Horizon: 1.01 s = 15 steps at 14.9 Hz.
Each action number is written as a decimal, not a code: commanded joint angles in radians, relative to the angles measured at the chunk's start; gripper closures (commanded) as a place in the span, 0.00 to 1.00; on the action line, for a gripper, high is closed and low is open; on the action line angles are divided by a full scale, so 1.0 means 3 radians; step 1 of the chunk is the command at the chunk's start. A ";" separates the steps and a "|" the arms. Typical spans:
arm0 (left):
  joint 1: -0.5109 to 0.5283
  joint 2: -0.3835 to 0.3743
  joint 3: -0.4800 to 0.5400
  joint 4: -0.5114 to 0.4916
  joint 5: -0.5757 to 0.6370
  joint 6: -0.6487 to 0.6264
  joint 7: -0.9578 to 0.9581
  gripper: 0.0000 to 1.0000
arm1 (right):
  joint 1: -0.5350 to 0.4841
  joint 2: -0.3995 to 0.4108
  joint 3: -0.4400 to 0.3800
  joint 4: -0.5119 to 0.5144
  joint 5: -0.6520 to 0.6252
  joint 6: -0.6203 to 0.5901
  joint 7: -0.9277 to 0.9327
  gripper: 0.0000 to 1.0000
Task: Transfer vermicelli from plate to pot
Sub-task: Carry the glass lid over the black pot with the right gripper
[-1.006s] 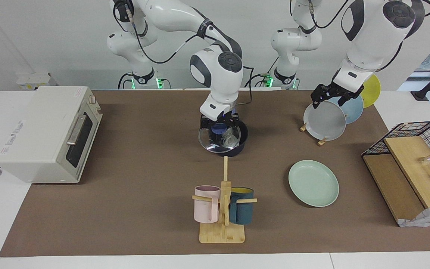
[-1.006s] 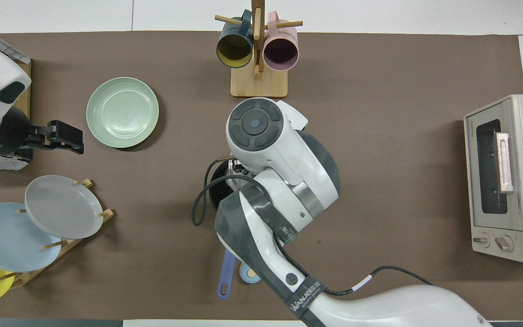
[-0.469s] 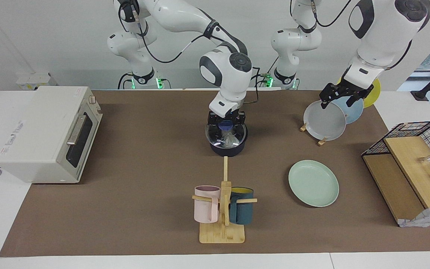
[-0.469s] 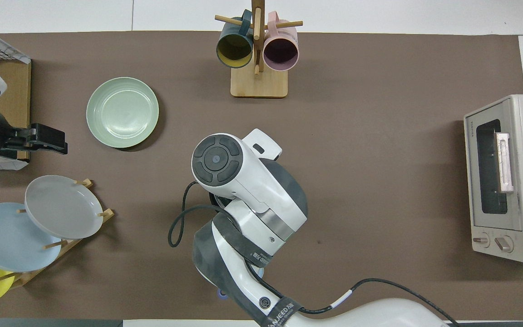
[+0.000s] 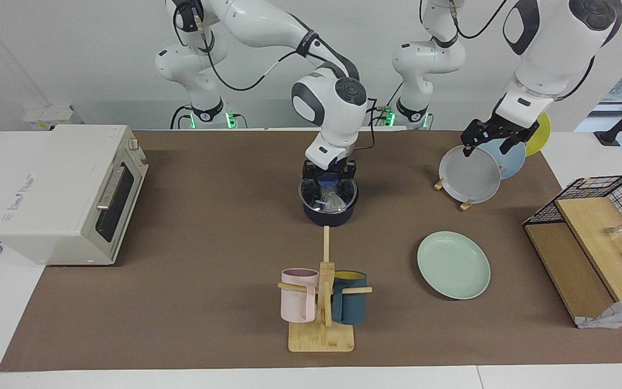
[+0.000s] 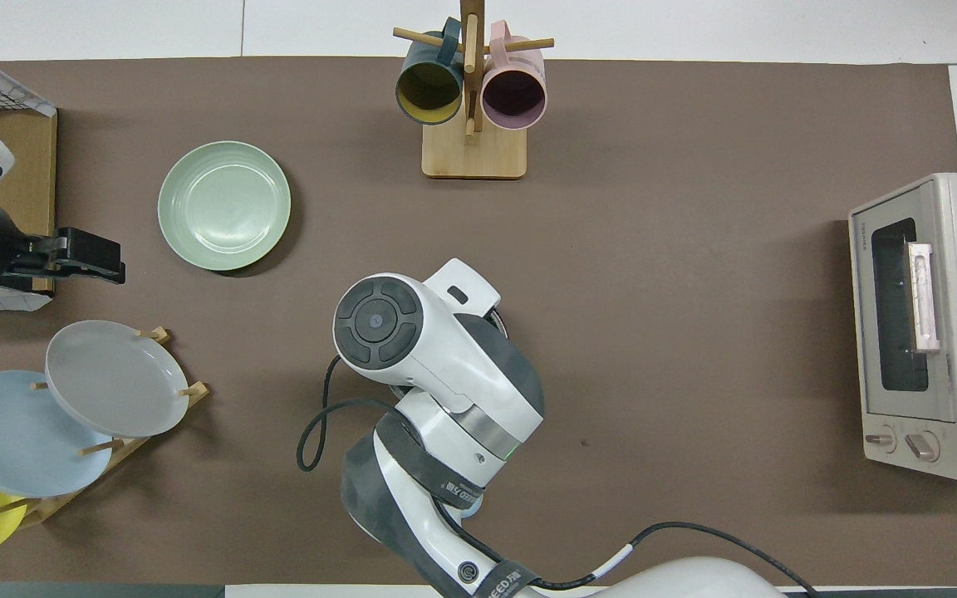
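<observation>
The dark navy pot (image 5: pixel 328 214) stands mid-table. A round glass lid (image 5: pixel 316 195) lies level on its rim. Through the lid I see a whitish clump of vermicelli (image 5: pixel 334 202) inside the pot. My right gripper (image 5: pixel 329 177) is right over the pot, shut on the lid's blue knob. In the overhead view the right arm hides the pot. The mint-green plate (image 5: pixel 453 265) lies bare toward the left arm's end, also in the overhead view (image 6: pixel 223 205). My left gripper (image 5: pixel 492 141) hangs open and empty beside the plate rack and shows in the overhead view (image 6: pixel 100 257).
A rack with grey, blue and yellow plates (image 5: pixel 470 175) stands beside the left gripper. A mug tree with a pink and a teal mug (image 5: pixel 322 302) stands farther from the robots than the pot. A toaster oven (image 5: pixel 68 194) and a wire basket (image 5: pixel 597 232) sit at the table's ends.
The right gripper brought the tilted lid down until it lies flat on the pot. The left gripper rose a little and drifted toward its own end of the table.
</observation>
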<state>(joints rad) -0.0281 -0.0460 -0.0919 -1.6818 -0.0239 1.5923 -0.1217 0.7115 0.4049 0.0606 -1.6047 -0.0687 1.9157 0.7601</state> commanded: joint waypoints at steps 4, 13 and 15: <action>0.0048 -0.0072 -0.0041 -0.0039 0.0029 -0.0015 0.0033 0.00 | -0.0009 -0.0061 0.0008 -0.0132 -0.0057 0.0093 0.0069 0.45; 0.0032 -0.0082 -0.0031 -0.0070 0.0029 0.0015 0.0053 0.00 | 0.0011 -0.0102 0.0013 -0.0209 -0.0267 0.0113 0.0064 0.43; 0.0032 -0.0077 -0.0031 -0.0054 0.0029 -0.0010 0.0017 0.00 | 0.0026 -0.0102 0.0013 -0.0214 -0.0267 0.0169 0.0074 0.43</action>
<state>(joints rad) -0.0281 -0.0477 -0.0944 -1.6819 -0.0239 1.5923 -0.1211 0.7176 0.3996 0.0601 -1.6227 -0.1212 1.9338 0.7626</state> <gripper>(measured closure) 0.000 0.432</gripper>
